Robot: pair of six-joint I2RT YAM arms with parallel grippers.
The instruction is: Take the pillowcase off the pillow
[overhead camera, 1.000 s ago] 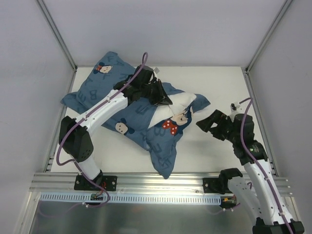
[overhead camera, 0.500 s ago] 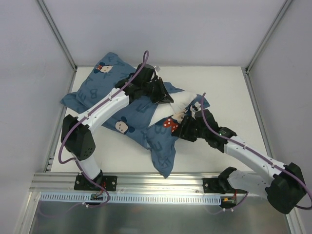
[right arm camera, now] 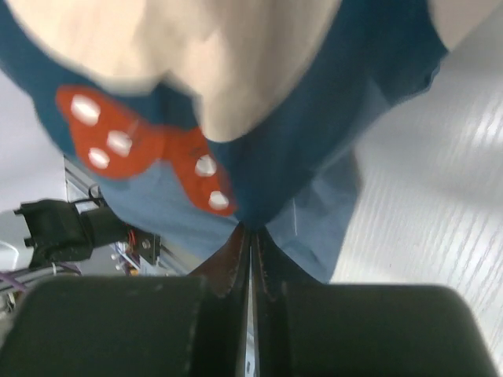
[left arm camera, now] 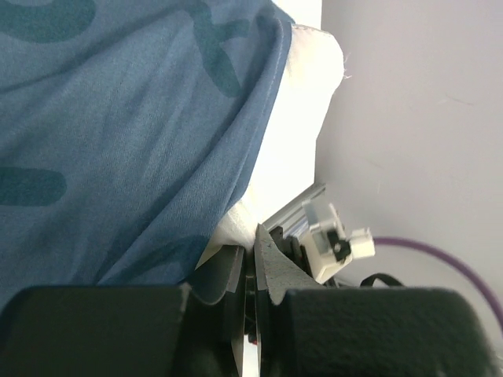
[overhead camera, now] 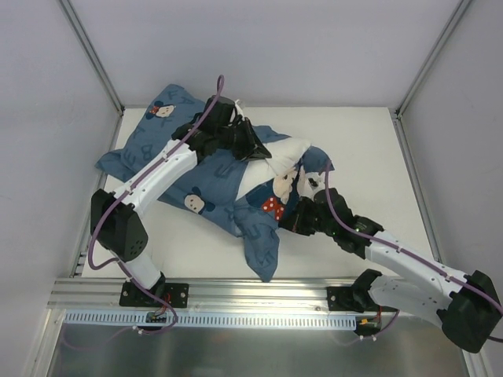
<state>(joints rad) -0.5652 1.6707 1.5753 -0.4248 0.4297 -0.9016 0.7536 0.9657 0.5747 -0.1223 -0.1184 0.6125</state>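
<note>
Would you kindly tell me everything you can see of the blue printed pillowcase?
The soft blue fabric pillowcase, printed with darker letters and mouse faces with red dotted bows, lies crumpled across the white table. The plump white pillow pokes from its open end. The right pincer is shut on a fold below a bow; the left pincer is shut on the white pillow.

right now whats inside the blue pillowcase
A white pillow pokes out of the open end of the pillowcase. The rest of the pillow is covered by the blue fabric, so how far in it reaches can't be seen.
</note>
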